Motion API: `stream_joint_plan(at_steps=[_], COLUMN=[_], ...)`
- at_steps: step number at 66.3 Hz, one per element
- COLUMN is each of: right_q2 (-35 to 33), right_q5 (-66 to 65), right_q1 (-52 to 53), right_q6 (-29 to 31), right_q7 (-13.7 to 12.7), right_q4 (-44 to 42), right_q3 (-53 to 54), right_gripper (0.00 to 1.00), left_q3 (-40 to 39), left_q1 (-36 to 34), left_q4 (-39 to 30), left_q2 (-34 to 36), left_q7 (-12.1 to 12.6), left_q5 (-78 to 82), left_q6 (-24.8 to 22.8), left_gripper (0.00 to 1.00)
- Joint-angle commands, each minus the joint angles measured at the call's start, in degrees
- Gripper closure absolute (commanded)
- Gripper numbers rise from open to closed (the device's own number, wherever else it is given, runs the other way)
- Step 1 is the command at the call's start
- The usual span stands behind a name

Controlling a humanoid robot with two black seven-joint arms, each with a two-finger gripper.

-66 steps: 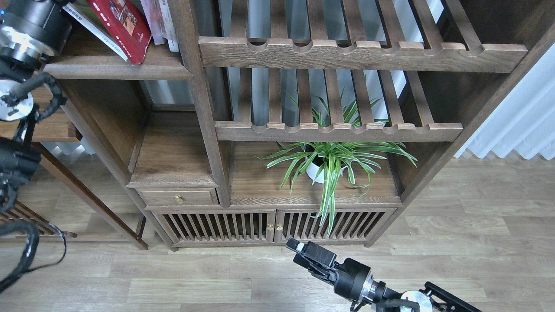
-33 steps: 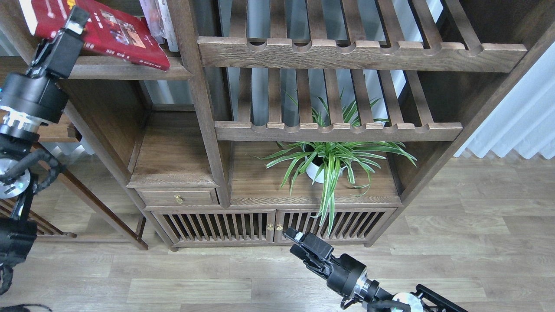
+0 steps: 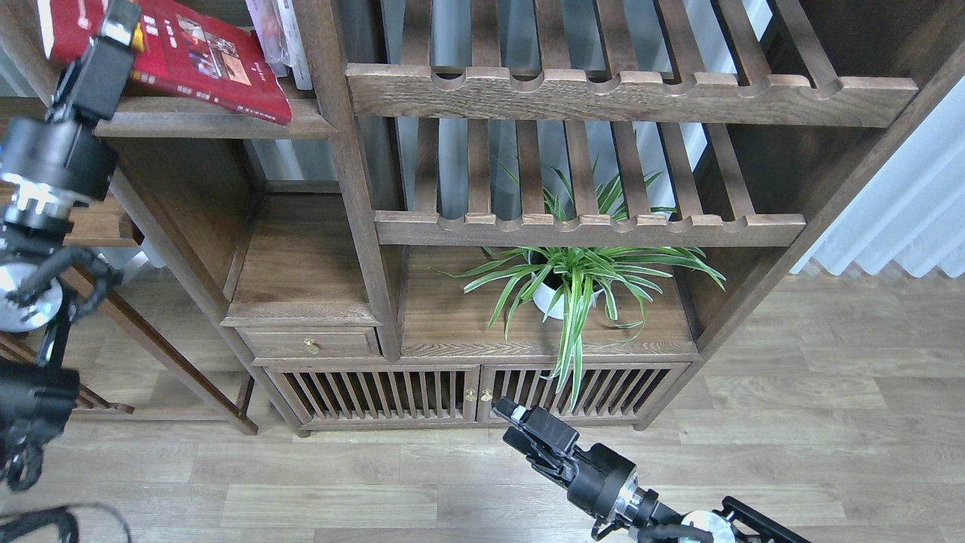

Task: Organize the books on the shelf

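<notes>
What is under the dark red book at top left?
The dark red paperback with small photos lies on the flat dark-brown wooden shelf board. The left pincer covers its left part; anything beneath there is hidden.

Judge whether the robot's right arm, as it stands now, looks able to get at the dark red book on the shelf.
Probably not as it stands. The right gripper hangs low, in front of the cabinet doors, while the dark red book lies on the shelf at upper left, where the left gripper already is.
</notes>
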Motion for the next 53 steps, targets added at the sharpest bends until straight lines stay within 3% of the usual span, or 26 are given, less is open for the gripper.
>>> stream_joint_plan(at_steps=[1,11,26,53], right_q2=[-0.08,-0.08,-0.08,-0.08], right_q5=[0.03,0.03,0.03,0.03], right_q1=[-0.05,-0.05,-0.23,-0.23], right_q6=[0.0,0.0,0.0,0.0], right_q7=[-0.06,-0.06,0.03,-0.06], right_q4=[0.09,0.09,0.09,0.18], right_q3=[0.0,0.0,0.0,-0.09], right_gripper=[0.01,0.01,0.01,0.01], left_q3=[0.96,3.06,7.55,9.31], left_q1=[-5.71,-11.95,-21.35,-29.36], left_q4=[4.74,12.47,24.69,34.8], left_q2=[-0.06,-0.06,-0.06,-0.14], left_q7=[-0.01,-0.01,-4.05,-6.25], left_q5=[0.34,0.43,0.43,0.43], left_q6=[2.51,3.65,3.65,3.65], left_gripper=[0.01,0.01,0.01,0.01])
